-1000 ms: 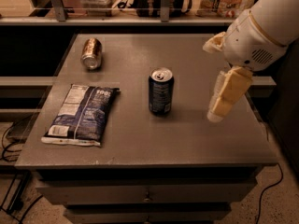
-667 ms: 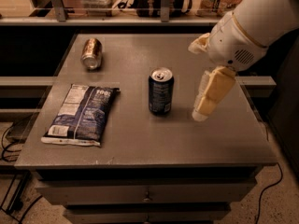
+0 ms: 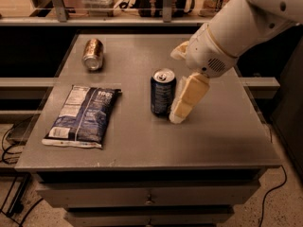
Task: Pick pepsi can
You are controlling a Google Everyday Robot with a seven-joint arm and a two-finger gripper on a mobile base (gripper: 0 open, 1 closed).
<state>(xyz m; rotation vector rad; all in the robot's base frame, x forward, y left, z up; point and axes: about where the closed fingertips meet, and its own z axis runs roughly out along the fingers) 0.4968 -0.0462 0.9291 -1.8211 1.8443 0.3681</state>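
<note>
The pepsi can (image 3: 163,92), dark navy with a silver top and pull tab, stands upright near the middle of the grey table (image 3: 142,141). My gripper (image 3: 176,85) has come in from the right on a white arm and is just right of the can. Its near cream finger (image 3: 188,98) points down and sits right against the can's right side. The far finger (image 3: 179,51) shows behind, apart from the near one. The gripper is open and holds nothing.
A brownish-gold can (image 3: 93,54) lies on its side at the table's back left. A flat blue-and-white snack bag (image 3: 83,115) lies at the front left. A shelf with clutter (image 3: 142,4) runs behind the table. Drawers (image 3: 149,197) are below the front edge.
My gripper has moved left across the table toward the pepsi can, from well right of it to right beside it. The can and the other items have not moved.
</note>
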